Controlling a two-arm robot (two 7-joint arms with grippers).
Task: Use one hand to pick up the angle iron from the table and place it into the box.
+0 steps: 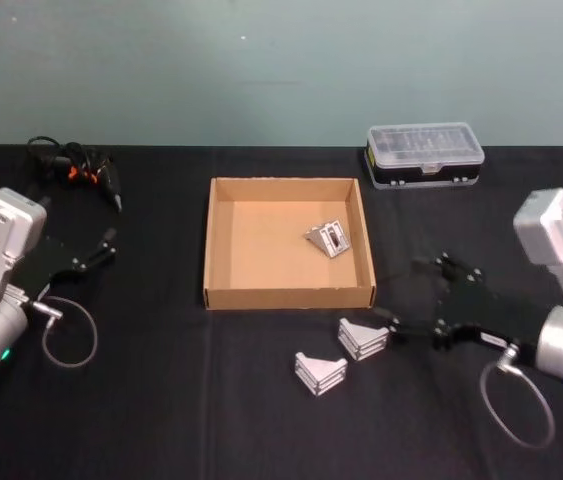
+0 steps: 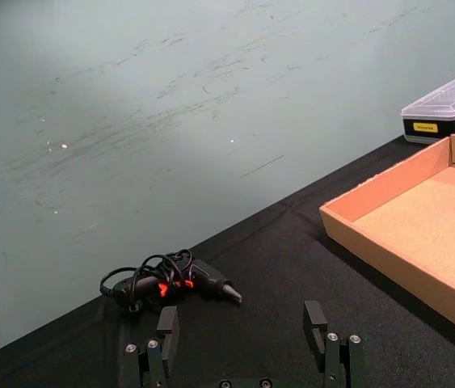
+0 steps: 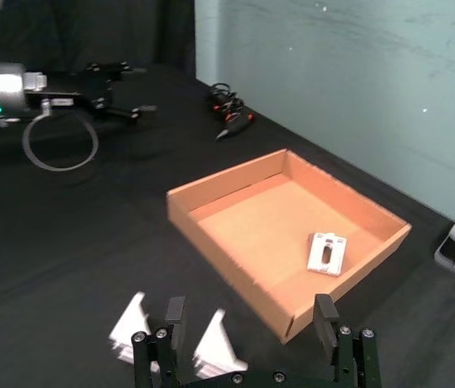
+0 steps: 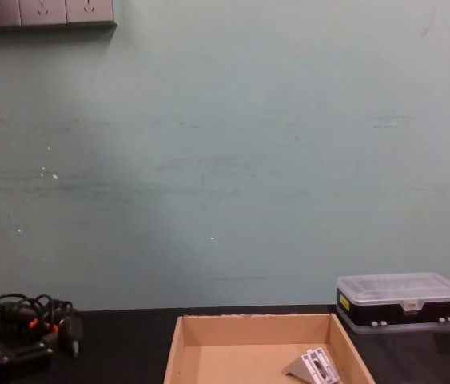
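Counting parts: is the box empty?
Not empty: one angle iron lies on the floor of the box, near its right wall.

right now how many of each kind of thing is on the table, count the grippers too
angle irons: 3
cardboard box: 1
plastic case: 1
black corded tool: 1
grippers: 2, the left gripper and the right gripper, both open
total: 8

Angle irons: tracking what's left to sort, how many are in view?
3 angle irons. One lies in the box, toward its right; two sit on the table before its front wall, near the right gripper. None appears hidden.
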